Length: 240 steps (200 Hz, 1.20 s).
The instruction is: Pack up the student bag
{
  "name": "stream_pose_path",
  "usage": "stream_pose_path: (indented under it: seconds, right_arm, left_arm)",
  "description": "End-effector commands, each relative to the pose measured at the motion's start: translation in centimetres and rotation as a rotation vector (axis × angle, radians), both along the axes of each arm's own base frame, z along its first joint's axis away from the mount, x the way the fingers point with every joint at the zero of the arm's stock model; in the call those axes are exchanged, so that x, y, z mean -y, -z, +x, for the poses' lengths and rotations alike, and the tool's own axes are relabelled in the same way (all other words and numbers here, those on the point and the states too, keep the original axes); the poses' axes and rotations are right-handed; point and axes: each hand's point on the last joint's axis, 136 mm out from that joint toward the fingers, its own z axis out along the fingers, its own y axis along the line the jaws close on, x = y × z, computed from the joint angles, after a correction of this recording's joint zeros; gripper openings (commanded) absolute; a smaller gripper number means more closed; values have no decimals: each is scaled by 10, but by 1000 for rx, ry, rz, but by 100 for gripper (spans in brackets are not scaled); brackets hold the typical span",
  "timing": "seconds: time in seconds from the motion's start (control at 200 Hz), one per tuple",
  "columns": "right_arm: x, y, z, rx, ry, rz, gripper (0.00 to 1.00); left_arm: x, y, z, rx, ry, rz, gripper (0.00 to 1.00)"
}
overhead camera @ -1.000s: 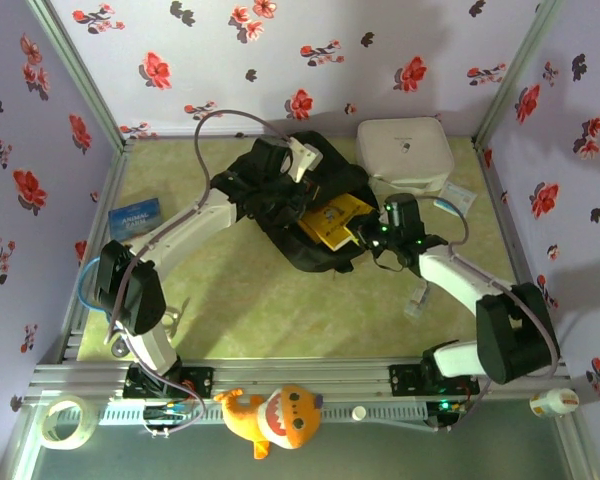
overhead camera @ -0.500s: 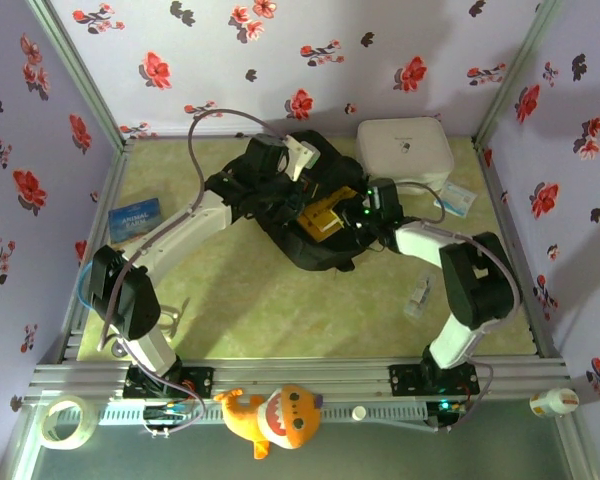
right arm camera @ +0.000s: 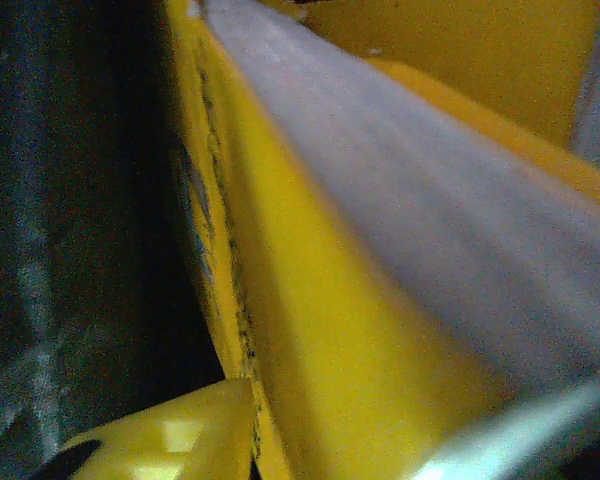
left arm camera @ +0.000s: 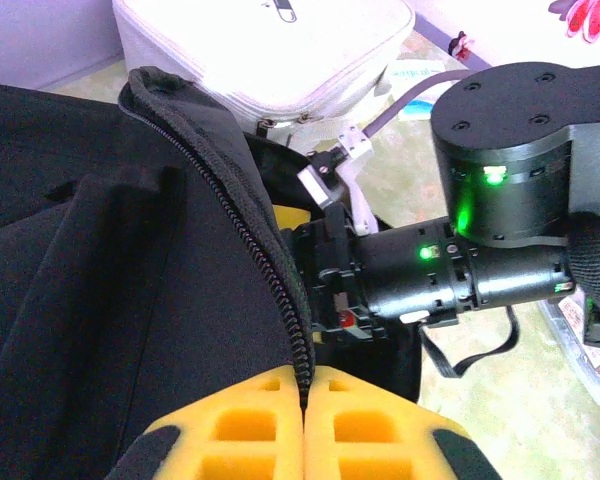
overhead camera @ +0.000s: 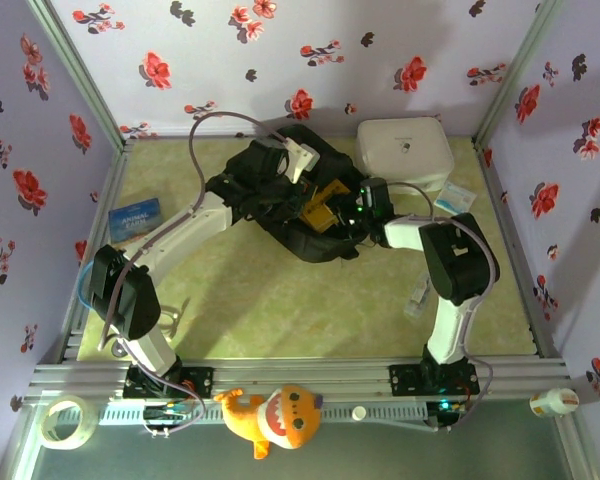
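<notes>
Step in hand: feeding the flat yellow item [overhead camera: 320, 212] into the open mouth of the student bag [overhead camera: 315, 245], as I judge it.
Student bag: lies unzipped up against the white zip case [overhead camera: 405, 150], on the case's left and nearer side.
Left gripper [left arm camera: 305, 385]: clamped on the bag's zipper rim [left arm camera: 250, 220], on the part of the rim that runs down from the case.
Right gripper [overhead camera: 345, 210]: just in front of the case, nose at the bag mouth. Whether its jaws grip or have let go of the item, I cannot tell. The right wrist view shows one yellow finger beside the item's edge.
Yellow item: partly inside the mouth, with a corner showing on the side toward the case.
To do it well: hold the rim lifted and taut so the mouth stays wide. Push the item flat and deep, along the bag's inner wall.
Watch for: a corner snagging on the zipper teeth, and the soft bag sliding toward the case under the push.
Check: item fully below the rim before either hand backs off.
</notes>
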Motion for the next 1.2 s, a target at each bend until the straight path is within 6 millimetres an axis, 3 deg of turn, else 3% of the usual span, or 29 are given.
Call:
stream_pose_path:
  seconds: [0.0, 0.185, 0.24, 0.435, 0.61, 0.74, 0.855, 1.035, 1.11, 1.195]
  right_arm:
    - [22, -28, -5, 55, 40, -38, 44]
    - [68, -53, -28, 91, 128, -139, 64]
    - [82, -58, -37, 97, 156, -186, 68]
    - [128, -84, -69, 149, 243, -385, 80]
    - [145, -106, -85, 218, 258, -474, 85]
    - [145, -111, -87, 238, 238, -496, 88]
    - [134, -110, -86, 249, 194, -511, 92]
    - [109, -112, -80, 281, 133, -486, 98]
    - [100, -111, -77, 285, 117, -472, 98]
    - [90, -110, -75, 286, 100, -454, 98]
  left_arm:
    - [-2, -28, 0, 45, -2, -77, 0]
    - [-3, -14, 3, 14, -16, -69, 0]
    - [-4, -9, 3, -2, -23, -66, 6]
    - [-13, 4, -1, -66, -65, -81, 57]
    - [-45, 15, 2, -118, -174, -134, 83]
    - [-105, 37, 20, -151, -408, -168, 97]
    - [-184, 68, 34, -179, -681, -121, 100]
    - [-311, 107, 31, -203, -1098, -7, 100]
    - [-349, 123, 29, -239, -1214, -13, 100]
    - [-377, 141, 29, -284, -1300, -7, 100]
